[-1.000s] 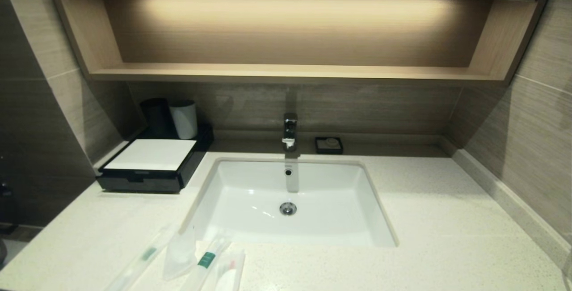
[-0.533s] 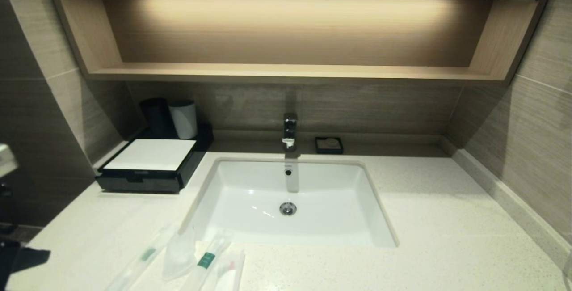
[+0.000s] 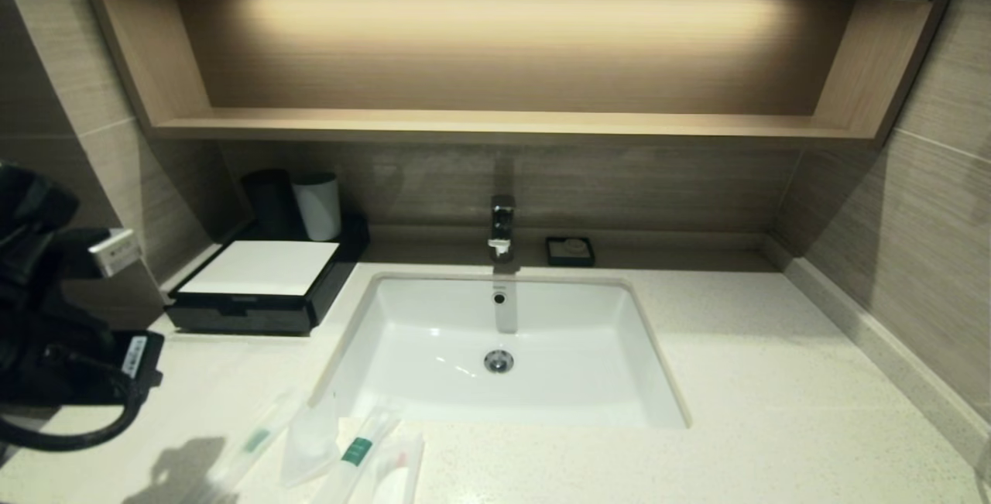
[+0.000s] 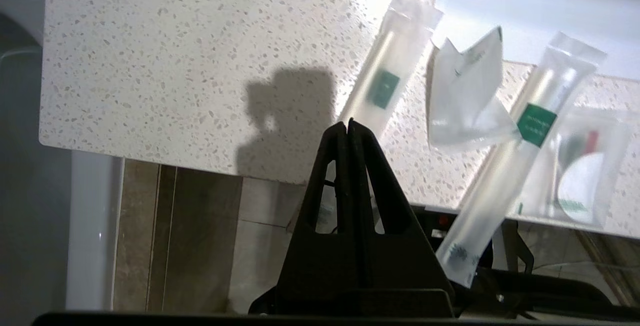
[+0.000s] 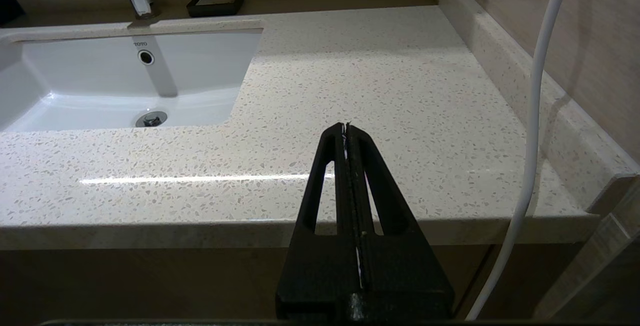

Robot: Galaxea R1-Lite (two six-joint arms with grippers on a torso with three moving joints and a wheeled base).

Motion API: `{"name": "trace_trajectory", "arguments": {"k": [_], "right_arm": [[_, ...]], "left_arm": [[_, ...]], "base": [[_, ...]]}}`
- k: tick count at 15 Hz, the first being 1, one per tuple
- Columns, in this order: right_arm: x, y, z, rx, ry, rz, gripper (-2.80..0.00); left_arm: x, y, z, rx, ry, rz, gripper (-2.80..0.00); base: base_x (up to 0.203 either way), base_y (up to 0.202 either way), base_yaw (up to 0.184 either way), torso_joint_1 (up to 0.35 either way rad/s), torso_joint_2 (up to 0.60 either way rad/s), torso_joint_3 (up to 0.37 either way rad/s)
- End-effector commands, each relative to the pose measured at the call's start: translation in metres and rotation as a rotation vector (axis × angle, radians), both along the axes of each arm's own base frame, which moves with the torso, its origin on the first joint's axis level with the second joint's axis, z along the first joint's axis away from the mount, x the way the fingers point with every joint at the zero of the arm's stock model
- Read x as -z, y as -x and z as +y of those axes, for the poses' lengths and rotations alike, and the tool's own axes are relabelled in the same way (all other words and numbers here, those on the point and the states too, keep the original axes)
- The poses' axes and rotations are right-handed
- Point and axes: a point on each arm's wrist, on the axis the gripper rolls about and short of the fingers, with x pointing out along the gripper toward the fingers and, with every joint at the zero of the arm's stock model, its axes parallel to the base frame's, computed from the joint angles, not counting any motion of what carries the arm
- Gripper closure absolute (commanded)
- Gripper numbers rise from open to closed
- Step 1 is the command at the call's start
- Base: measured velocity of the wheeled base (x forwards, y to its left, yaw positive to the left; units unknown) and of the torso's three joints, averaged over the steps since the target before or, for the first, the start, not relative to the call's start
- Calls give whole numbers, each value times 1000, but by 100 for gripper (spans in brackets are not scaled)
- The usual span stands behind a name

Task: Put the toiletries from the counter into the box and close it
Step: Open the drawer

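Four translucent toiletries lie at the counter's (image 3: 774, 380) front edge, left of centre: a long slim packet (image 3: 248, 446), a flat pouch (image 3: 310, 442), a second long packet (image 3: 356, 450) and a pouch with red-green print (image 3: 399, 473). The left wrist view shows them too: long packet (image 4: 385, 80), pouch (image 4: 465, 100), second long packet (image 4: 530, 135), printed pouch (image 4: 585, 171). My left gripper (image 4: 348, 123) is shut and empty, raised over the counter's front edge near the first long packet. The black box (image 3: 263, 268) stands at the back left, drawer pushed in. My right gripper (image 5: 346, 125) is shut, before the counter's front right.
The white sink (image 3: 503, 349) with a faucet (image 3: 502, 225) sits mid-counter. Black and white cups (image 3: 298, 206) stand behind the box. A black soap dish (image 3: 570, 251) is at the back. A white cable (image 5: 535, 115) hangs by the right wall. A wooden shelf (image 3: 503, 126) runs above.
My left arm has come down into the head view at the left edge and moved toward the counter; its shadow now falls beside the packets. The packets and box have not moved.
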Motion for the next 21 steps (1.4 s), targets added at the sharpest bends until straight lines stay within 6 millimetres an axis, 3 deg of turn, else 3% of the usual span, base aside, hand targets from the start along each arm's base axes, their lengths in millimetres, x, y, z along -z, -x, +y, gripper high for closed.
{"name": "trace_trajectory", "arguments": {"k": [1,6,14,21], "right_arm": [[0,0,0,-1,-1,0,0],[0,0,0,-1,-1,1,0],[0,0,0,0,-1,1,0],[0,0,0,0,-1,1,0]], "left_arm": [[16,-27,10,-47,-3,61,0],[36,-52,19,-73,-9,81,0],[37,-74,55,-124,-57,71,0],[57,-107,63,-114,-37,73,0]], "base": [[0,0,0,0,0,0],[0,0,0,0,0,0],[0,0,0,0,0,0],[0,0,0,0,0,0]]}}
